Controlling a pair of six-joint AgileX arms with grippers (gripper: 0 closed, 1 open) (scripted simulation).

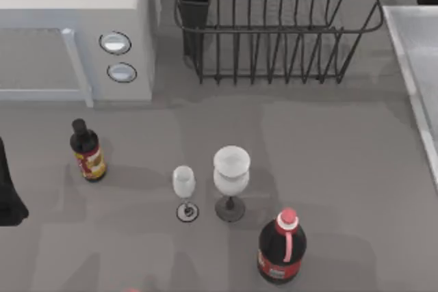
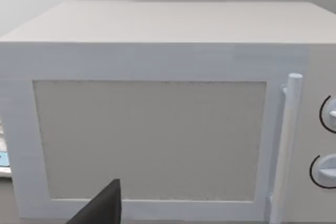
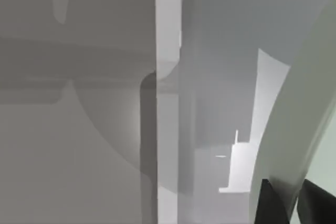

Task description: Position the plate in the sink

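Plate (image 3: 294, 129): its pale green curved rim is seen in the right wrist view, held between the right gripper's (image 3: 296, 200) dark jaws, beside the sink's rim (image 3: 168, 98).
Sink (image 1: 414, 66): at the bench's right edge.
Left gripper (image 2: 102, 208): faced toward the microwave (image 2: 152, 129); jaw state cannot be told.
Labels: red-yellow on the small bottle (image 1: 87, 152), red on the large bottle (image 1: 282, 247); no writing is readable.
Glasses (image 1: 230, 172): two, mid-bench (image 1: 342, 155).
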